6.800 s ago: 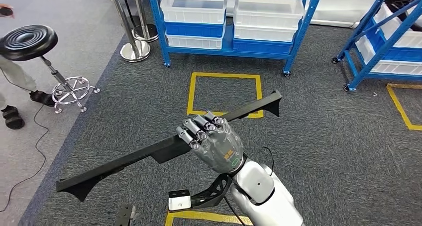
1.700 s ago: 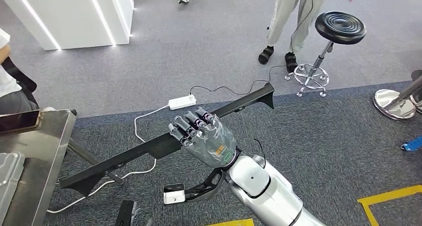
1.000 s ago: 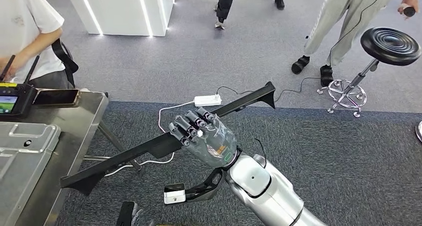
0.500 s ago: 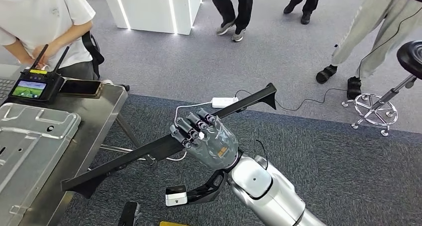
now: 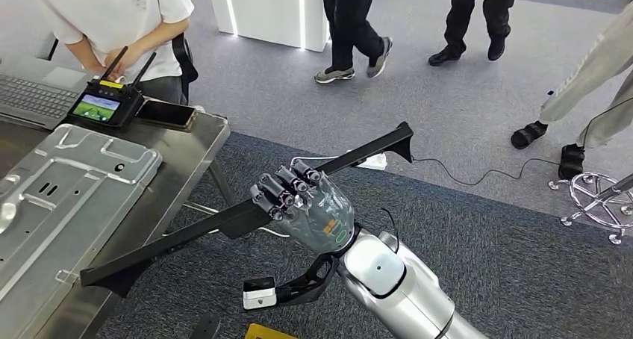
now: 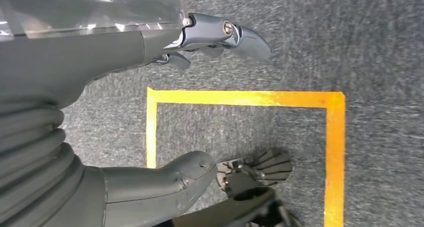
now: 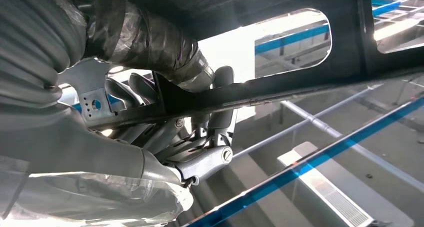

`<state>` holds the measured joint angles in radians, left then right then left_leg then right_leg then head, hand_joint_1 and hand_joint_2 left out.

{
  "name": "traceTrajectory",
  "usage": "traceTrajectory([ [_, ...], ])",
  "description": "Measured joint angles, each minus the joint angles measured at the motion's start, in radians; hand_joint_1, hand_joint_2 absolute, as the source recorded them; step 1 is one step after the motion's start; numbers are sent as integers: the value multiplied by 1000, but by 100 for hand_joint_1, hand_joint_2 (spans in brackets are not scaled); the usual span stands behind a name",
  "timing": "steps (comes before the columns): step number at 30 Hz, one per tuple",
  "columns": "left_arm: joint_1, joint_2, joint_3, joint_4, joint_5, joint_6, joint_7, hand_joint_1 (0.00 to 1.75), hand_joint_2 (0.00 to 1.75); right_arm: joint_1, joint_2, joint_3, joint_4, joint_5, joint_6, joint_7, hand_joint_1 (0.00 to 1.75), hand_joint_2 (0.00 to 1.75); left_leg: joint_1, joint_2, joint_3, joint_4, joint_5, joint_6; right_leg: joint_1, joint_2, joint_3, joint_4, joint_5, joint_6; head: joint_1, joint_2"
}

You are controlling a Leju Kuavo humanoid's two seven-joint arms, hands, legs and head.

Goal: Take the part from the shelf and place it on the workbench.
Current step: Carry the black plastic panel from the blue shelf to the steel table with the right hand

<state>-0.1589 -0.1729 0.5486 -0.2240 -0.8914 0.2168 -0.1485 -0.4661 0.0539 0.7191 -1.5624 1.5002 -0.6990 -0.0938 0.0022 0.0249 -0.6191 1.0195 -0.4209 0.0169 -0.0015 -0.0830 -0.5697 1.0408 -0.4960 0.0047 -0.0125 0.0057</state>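
The part [image 5: 179,238] is a long black bar with flared ends, held level in front of me over the carpet. My right hand [image 5: 310,208] grips it near its middle with fingers wrapped over the top. In the right wrist view the part [image 7: 280,89] crosses above the right hand [image 7: 165,137], whose fingers curl around it. The bar's near end hangs beside the edge of the steel workbench [image 5: 175,156] at my left. My left hand [image 6: 100,52] hangs over the floor, thumb and fingers apart, holding nothing.
A stamped metal sheet [image 5: 67,182], a controller with a screen [image 5: 101,107] and a phone [image 5: 166,113] lie on the workbench. A person [image 5: 119,10] sits behind it. Other people's legs [image 5: 351,25] and a stool base [image 5: 597,204] are beyond. Yellow floor tape [image 6: 240,98] lies below.
The whole view has swung from the blue shelves round to the workbench, which now fills more of the left side. My right hand still holds the part the same way.
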Motion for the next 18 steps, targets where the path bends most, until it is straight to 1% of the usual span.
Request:
traceTrajectory([
  [1, 1, 1, -1, 0, 0, 0, 1, 0, 175, -1, 0, 0, 0, 0, 0, 1, 175, 175, 2, -8, 3, -3, 2, 6, -2, 17, -7, 22, -16, 5, 0, 0],
  [2, 0, 1, -2, 0, -1, 0, 1, 0, 175, -2, 0, 0, -1, 0, 0, 2, 175, 175, 5, -16, 5, -6, 4, 12, -4, 40, -25, 64, -42, 8, 0, 0],
  [3, -1, 1, -3, 0, -1, 0, 1, 0, 175, -2, 0, 0, -1, 0, 0, 2, 175, 175, 4, -25, 5, -7, 4, 16, -5, 62, -55, 126, -74, 10, 0, 0],
  [4, -2, 1, -4, 0, -1, -1, 1, 0, 175, -1, -1, 0, -1, 0, 0, 3, 175, 175, 4, -33, 5, -6, 4, 19, -5, 73, -87, 190, -103, 10, 0, 0],
  [5, -2, 1, -4, 0, 0, -2, 0, 0, 175, -1, -1, 0, -1, 0, 0, 3, 175, 175, 3, -43, 5, -5, 3, 20, -5, 78, -119, 246, -121, 10, 0, 0],
  [6, -2, 1, -5, 0, 1, -3, -1, 0, 175, 0, -2, 1, -1, 0, 0, 3, 175, 175, 2, -54, 4, -4, 3, 20, -5, 80, -138, 275, -122, 10, 0, 0],
  [7, -2, 1, -5, 0, 3, -4, -3, 0, 175, -1, -2, 1, -1, 1, 0, 4, 175, 175, 2, -65, 5, -3, 3, 20, -5, 81, -137, 264, -100, 9, 0, 0],
  [8, -2, 1, -5, 0, 5, -6, -5, 0, 175, -1, -2, 1, -1, 1, 0, 5, 175, 175, 2, -77, 5, -1, 2, 19, -6, 84, -123, 223, -66, 7, 0, 0],
  [9, -2, 1, -5, 0, 7, -6, -7, 0, 175, -1, -2, 1, -1, 2, 0, 7, 175, 175, 3, -88, 6, 1, 1, 17, -7, 94, -95, 157, -25, 5, 0, 0],
  [10, -3, 1, -5, 0, 10, -7, -9, 0, 175, -2, -2, 2, -2, 3, 0, 9, 175, 175, 1, -98, 4, 5, -1, 14, -9, 111, -66, 90, 5, 3, 0, 0],
  [11, -4, 1, -4, 0, 11, -7, -10, 0, 175, -3, -2, 2, -2, 5, 0, 10, 175, 175, 1, -106, 1, 7, -2, 9, -10, 125, -46, 43, 22, 1, 0, 0],
  [12, -5, 1, -4, 0, 12, -8, -11, 0, 175, -3, -2, 2, -2, 6, 0, 12, 175, 175, 1, -114, -2, 9, -2, 4, -10, 137, -35, 15, 28, -1, 0, 0],
  [13, -5, 1, -4, 0, 15, -8, -12, 0, 175, -3, -2, 2, -3, 7, 0, 12, 175, 175, 2, -120, -5, 9, -1, -2, -8, 139, -33, 8, 25, -4, 0, 0],
  [14, -5, 1, -4, 0, 17, -8, -12, 0, 175, -4, -1, 2, -3, 8, 0, 13, 175, 175, 3, -127, -6, 7, 1, -8, -8, 132, -32, 6, 28, -8, 0, 0],
  [15, -3, 2, -3, 0, 19, -9, -13, 0, 175, -4, -1, 2, -3, 9, 0, 13, 175, 175, 5, -128, -7, 8, -1, -14, -7, 124, -29, 1, 30, -14, 0, 0],
  [16, -3, 2, -3, 0, 21, -9, -13, 0, 175, -5, 0, 2, -3, 10, 0, 13, 175, 175, 4, -116, -12, 20, -10, -19, -8, 115, -25, -5, 32, -21, -1, 0],
  [17, -4, 3, -2, 0, 22, -9, -13, 0, 175, -6, 1, 2, -3, 10, 0, 13, 175, 175, 4, -97, -26, 50, -29, -24, -10, 104, -20, -12, 35, -27, -1, 0],
  [18, -5, 3, -2, 0, 22, -9, -14, 0, 175, -6, 2, 2, -3, 10, 0, 13, 175, 175, 4, -73, -49, 101, -56, -28, -9, 93, -17, -15, 35, -32, -2, 0],
])
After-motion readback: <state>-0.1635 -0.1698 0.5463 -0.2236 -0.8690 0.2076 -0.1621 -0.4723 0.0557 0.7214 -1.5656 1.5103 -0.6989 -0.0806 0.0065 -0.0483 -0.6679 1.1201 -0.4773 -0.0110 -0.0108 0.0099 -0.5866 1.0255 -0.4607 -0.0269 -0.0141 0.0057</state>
